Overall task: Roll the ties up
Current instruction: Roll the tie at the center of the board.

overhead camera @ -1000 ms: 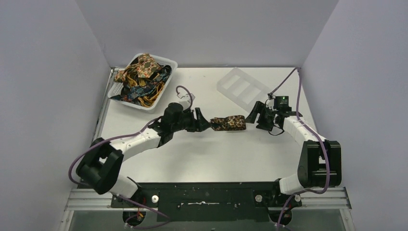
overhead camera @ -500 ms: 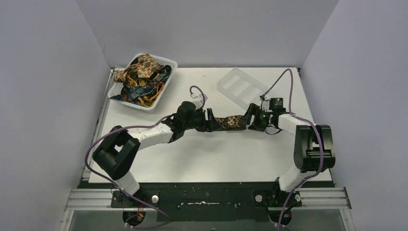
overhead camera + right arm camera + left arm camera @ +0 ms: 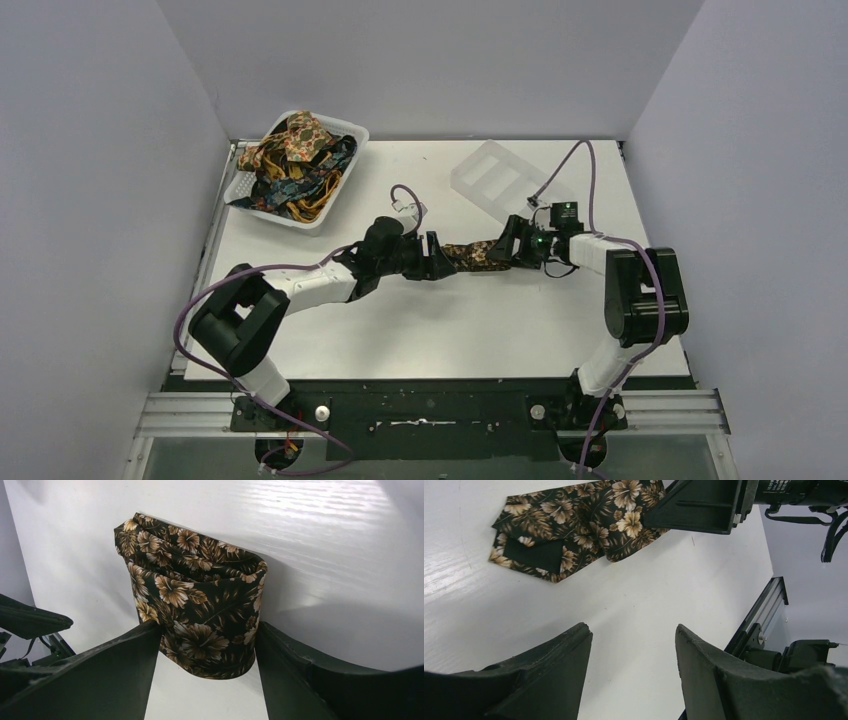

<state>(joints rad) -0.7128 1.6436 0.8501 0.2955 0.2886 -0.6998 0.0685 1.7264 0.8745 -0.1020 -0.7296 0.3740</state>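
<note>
Left gripper [image 3: 631,630] open, empty, at 9 o'clock of the tie [image 3: 574,520]; right gripper [image 3: 205,627] straddles its 3 o'clock end, can't tell if clamped.

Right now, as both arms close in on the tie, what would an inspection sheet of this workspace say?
surface: white table, no spills or marks seen.
job's things: one folded floral tie mid-table; more ties heaped in the basket.
clutter: clear tray at the back, nothing seen in it.
end effectors: left end effector open, short of the tie's pointed end; right end effector open, fingers either side of the folded end.
cables: purple cables loop off both arms; none on the tie.
surroundings: plain walls; metal rail at the near edge.
</note>
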